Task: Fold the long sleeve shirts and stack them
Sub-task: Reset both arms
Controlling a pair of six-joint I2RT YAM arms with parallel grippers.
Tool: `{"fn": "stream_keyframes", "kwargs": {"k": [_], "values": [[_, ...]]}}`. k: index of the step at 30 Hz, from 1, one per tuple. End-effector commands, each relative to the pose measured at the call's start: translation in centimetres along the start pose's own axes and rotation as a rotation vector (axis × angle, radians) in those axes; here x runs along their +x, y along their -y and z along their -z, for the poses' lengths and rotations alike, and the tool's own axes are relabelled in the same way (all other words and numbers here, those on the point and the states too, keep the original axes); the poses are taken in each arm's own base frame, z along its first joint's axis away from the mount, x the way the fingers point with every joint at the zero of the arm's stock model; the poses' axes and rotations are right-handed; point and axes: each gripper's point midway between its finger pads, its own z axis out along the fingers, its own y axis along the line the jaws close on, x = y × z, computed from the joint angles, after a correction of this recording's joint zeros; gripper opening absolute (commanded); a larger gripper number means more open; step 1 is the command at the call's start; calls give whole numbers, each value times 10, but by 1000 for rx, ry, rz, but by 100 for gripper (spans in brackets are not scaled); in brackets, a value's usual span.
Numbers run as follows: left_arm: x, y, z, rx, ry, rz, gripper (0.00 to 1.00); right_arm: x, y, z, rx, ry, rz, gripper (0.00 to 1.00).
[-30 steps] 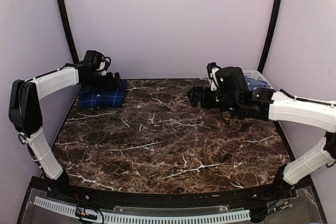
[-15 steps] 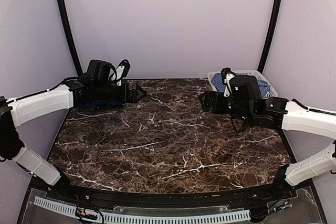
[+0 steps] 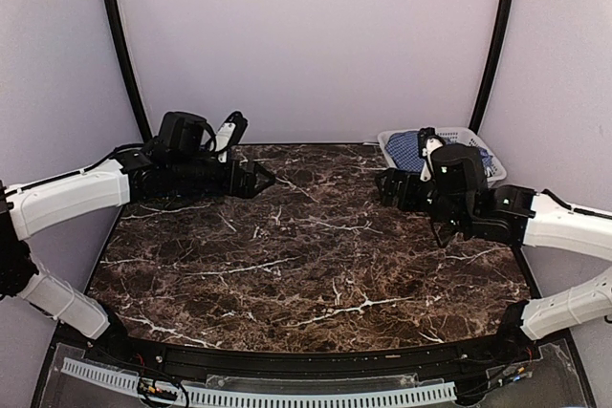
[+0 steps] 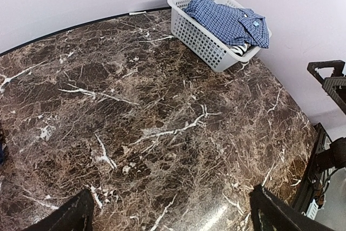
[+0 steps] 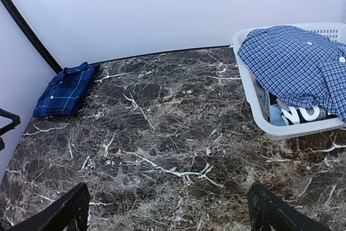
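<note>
Navy-and-royal-blue plaid button-up shirt (image 5: 65, 91) is lying folded flat in the far left corner of the dark brown marble-pattern table (image 3: 306, 265), so I'm counting that one as done (fold is looking square in the right wrist view; the overhead view is hiding it behind the left arm).

Lighter blue fine-checked collared shirt (image 5: 296, 60) is lying crumpled on top of the pile in the white plastic lattice basket (image 5: 253, 106) at the far right corner, draping over the rim, unfolded. Something dark with white lettering (image 5: 294, 114) is sitting under it; can't tell what garment that is.

Left gripper (image 3: 260, 179) is hovering over the far left part of the table, pointing toward centre, fingers spread fully wide and holding nothing. Right gripper (image 3: 386, 188) is hovering near the basket, also pointing toward centre, jaws likewise fully apart and empty.

Judging progress: roughly halfway. Remaining: pulling the checked shirt out of the basket, spreading it on the open marble, folding it, then placing it on the plaid one. Nothing is stacked yet.
</note>
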Motion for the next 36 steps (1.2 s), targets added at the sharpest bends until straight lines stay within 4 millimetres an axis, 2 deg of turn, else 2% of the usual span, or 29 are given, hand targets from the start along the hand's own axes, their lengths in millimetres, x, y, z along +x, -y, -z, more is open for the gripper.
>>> {"fn": "stream_keyframes", "kwargs": {"k": [1,16,36], "values": [[-7,4,11,2,41,-34,99,-2,4,-7,47,3,-14,99],[-1,1,12,-7,30,-29,99,-5,0,-10,44,9,-5,99],[1,1,9,-6,20,-26,99,-8,2,-6,44,19,-3,99]]}}
